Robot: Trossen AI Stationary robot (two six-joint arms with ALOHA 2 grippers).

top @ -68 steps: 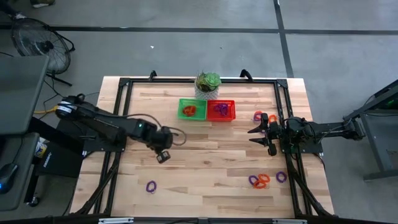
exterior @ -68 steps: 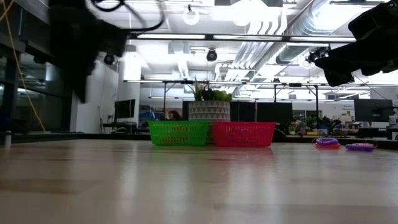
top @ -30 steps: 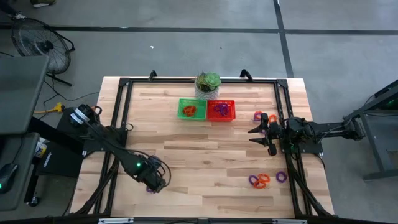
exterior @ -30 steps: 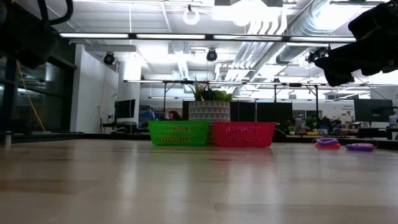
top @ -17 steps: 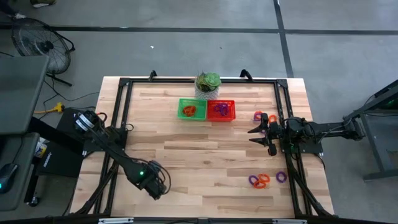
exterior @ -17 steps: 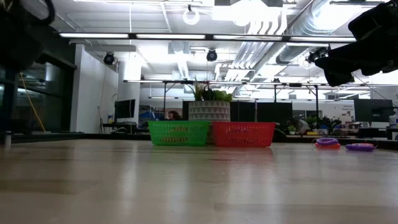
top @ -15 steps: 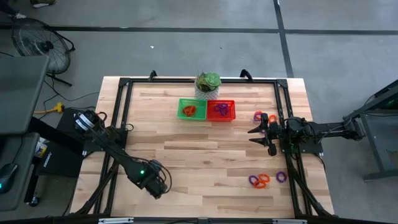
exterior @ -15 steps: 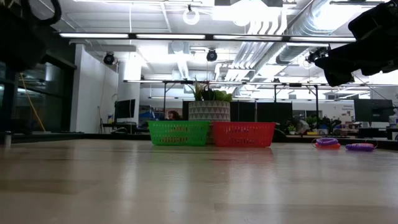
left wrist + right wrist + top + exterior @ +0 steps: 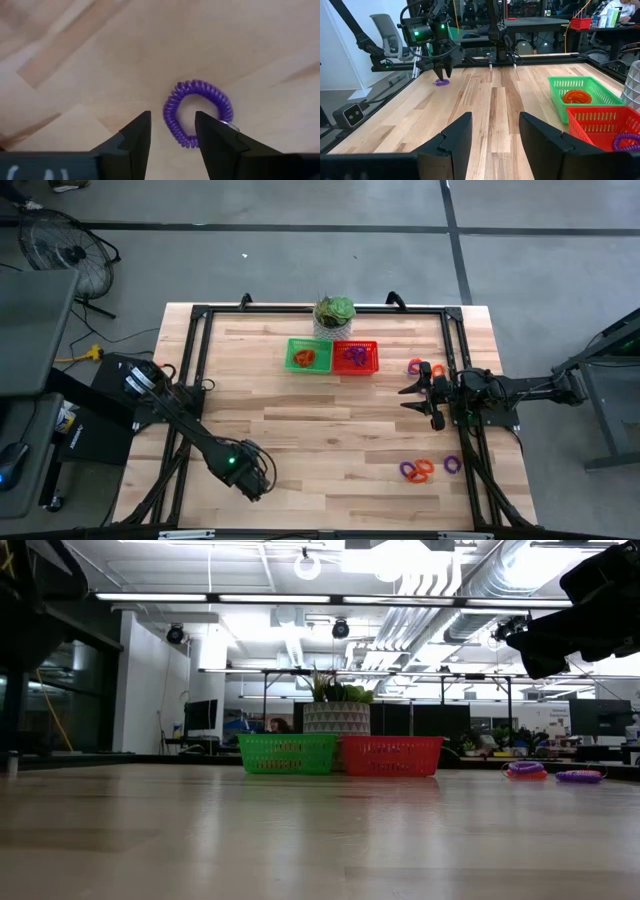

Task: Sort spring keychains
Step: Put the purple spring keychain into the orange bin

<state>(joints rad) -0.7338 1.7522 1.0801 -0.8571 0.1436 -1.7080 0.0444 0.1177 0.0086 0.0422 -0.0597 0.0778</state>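
At the counter's (image 9: 330, 430) near left corner, the left hand (image 9: 172, 131) has come down over a lone purple keychain (image 9: 198, 112), fingers spread with one side of the coil between them, where a second ago it was still arriving. Farther right, the right hand (image 9: 412, 400) hangs unmoved, fingers parted. Beyond, the green basket (image 9: 308, 355) and red basket (image 9: 356, 357) sit side by side.

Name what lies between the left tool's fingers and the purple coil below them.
Nothing but bare wood: in the left wrist view, the left tool hangs open above the purple coil lying on the table.
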